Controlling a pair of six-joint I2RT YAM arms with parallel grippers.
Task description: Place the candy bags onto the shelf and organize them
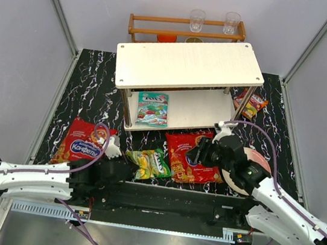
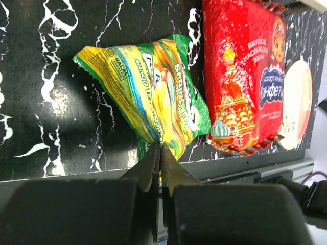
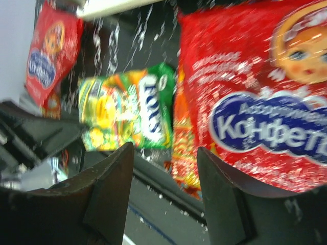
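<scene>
Left gripper [image 2: 159,153] clamped on the edge of the green bag [image 2: 153,92] at the middle of the counter's [image 1: 95,88] near edge, right gripper [image 3: 164,150] part open over the red bag [image 3: 255,102] touching it on the right, teal bag [image 1: 152,109] on the shelf's [image 1: 190,65] lower tier.

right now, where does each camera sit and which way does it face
top: fixed above and behind the bases, looking down on the shelf, left arm and right arm
left wrist: on the left arm, looking along the left gripper, shut on the green bag's edge
right wrist: on the right arm, looking past the open right gripper at a red bag
shared: both wrist views show those two bags
</scene>
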